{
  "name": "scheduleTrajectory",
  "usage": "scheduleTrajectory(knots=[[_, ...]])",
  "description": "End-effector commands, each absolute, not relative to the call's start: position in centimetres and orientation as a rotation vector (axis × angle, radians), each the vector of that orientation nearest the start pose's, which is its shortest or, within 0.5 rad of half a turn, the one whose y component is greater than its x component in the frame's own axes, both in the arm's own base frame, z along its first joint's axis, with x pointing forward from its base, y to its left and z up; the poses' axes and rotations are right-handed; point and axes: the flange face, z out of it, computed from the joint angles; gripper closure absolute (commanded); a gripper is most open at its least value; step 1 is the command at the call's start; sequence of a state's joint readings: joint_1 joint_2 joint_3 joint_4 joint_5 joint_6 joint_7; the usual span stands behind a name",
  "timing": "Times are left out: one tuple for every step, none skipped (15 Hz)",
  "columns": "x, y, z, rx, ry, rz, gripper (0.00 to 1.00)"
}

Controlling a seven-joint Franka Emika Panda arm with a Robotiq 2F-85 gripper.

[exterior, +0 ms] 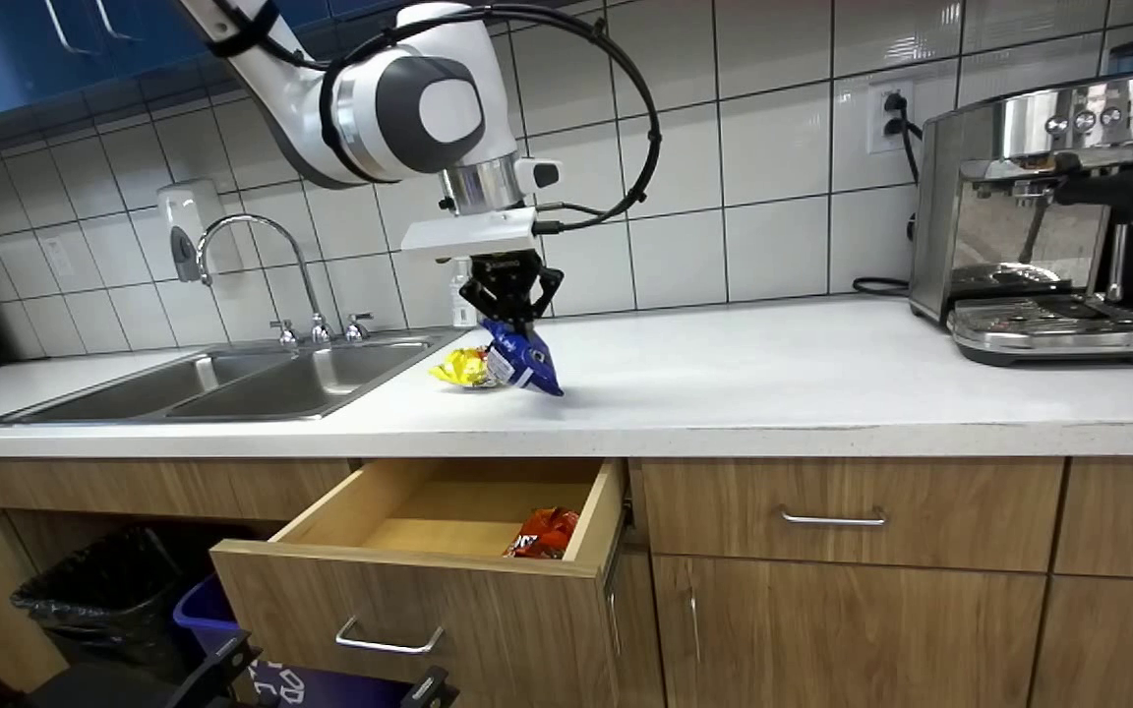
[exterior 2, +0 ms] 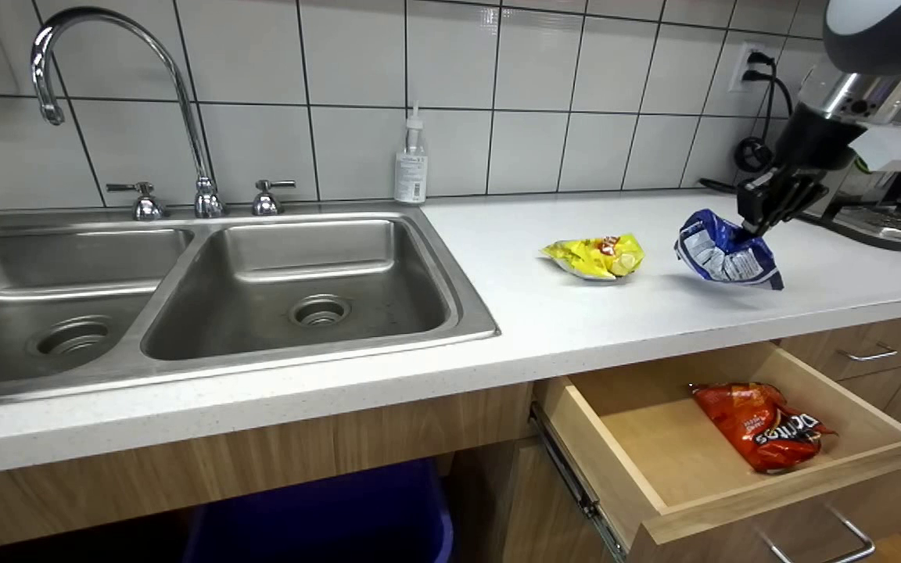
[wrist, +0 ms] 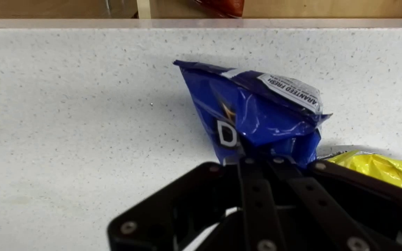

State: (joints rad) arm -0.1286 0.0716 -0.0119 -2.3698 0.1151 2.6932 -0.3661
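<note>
My gripper is shut on a crumpled blue chip bag. In an exterior view the bag hangs tilted from the fingertips, with a shadow on the white counter just below it. In the wrist view the blue bag spreads out ahead of the closed fingers, and a white letter D shows on it. The pinched part is hidden by the fingers. A yellow bag lies on the counter beside it; it also shows in the wrist view.
An open wooden drawer sticks out below the counter edge, with a red Doritos bag inside. A double steel sink with a faucet, a pump bottle and a coffee machine stand along the counter.
</note>
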Motion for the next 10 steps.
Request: scheduleTrajectory(knots=[[49.8, -7.2, 33.4, -3.095, -0.262, -0.443, 1.0], [49.2, -7.0, 33.5, -3.093, -0.28, -0.442, 1.0], [48.8, -6.8, 33.6, -3.093, -0.294, -0.438, 1.0], [48.3, -6.6, 33.5, -3.09, -0.307, -0.431, 1.0], [47.9, -6.4, 33.5, -3.09, -0.318, -0.426, 1.0], [47.4, -6.2, 33.5, -3.087, -0.324, -0.42, 1.0], [46.9, -6.0, 33.4, -3.087, -0.331, -0.415, 1.0], [46.4, -5.8, 33.4, -3.086, -0.338, -0.41, 1.0], [46.0, -5.6, 33.4, -3.087, -0.343, -0.407, 1.0], [45.6, -5.5, 33.3, -3.085, -0.343, -0.402, 1.0]])
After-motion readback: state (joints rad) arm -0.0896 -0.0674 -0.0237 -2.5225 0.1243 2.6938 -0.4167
